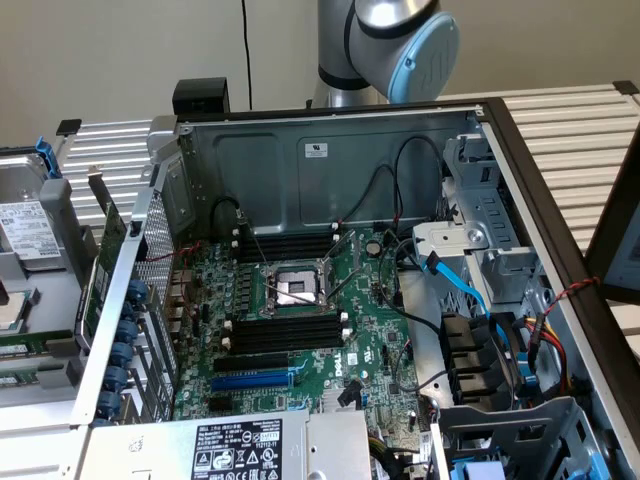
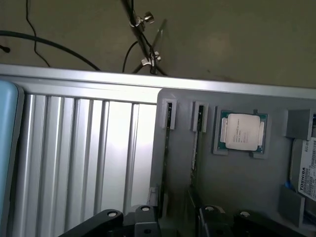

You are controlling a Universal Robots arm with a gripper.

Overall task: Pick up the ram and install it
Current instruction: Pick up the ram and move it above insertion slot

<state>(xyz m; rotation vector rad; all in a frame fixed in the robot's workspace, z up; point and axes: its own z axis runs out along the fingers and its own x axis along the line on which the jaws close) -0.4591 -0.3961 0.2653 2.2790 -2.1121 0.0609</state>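
In the wrist view, two thin ram sticks stand on edge in narrow slots of a grey holder tray (image 2: pixel 237 182), one ram (image 2: pixel 167 148) beside the other (image 2: pixel 196 148). My gripper (image 2: pixel 180 222) hangs above their near ends, apart from them. It is open, with one black finger (image 2: pixel 145 217) on each side and nothing between them. In the exterior view the open computer case shows the green motherboard (image 1: pixel 370 330) with its long black memory slots (image 1: pixel 285 332) near the CPU socket (image 1: pixel 292 288). The arm's grey and blue elbow (image 1: pixel 400 40) rises behind the case.
The tray also holds a loose CPU (image 2: pixel 242 132) and a Toshiba hard drive (image 2: pixel 306 173). Ribbed aluminium table surface (image 2: pixel 84 163) lies beside it. Inside the case are blue and black cables (image 1: pixel 470 290), a drive cage (image 1: pixel 480 210) and a power supply (image 1: pixel 240 445).
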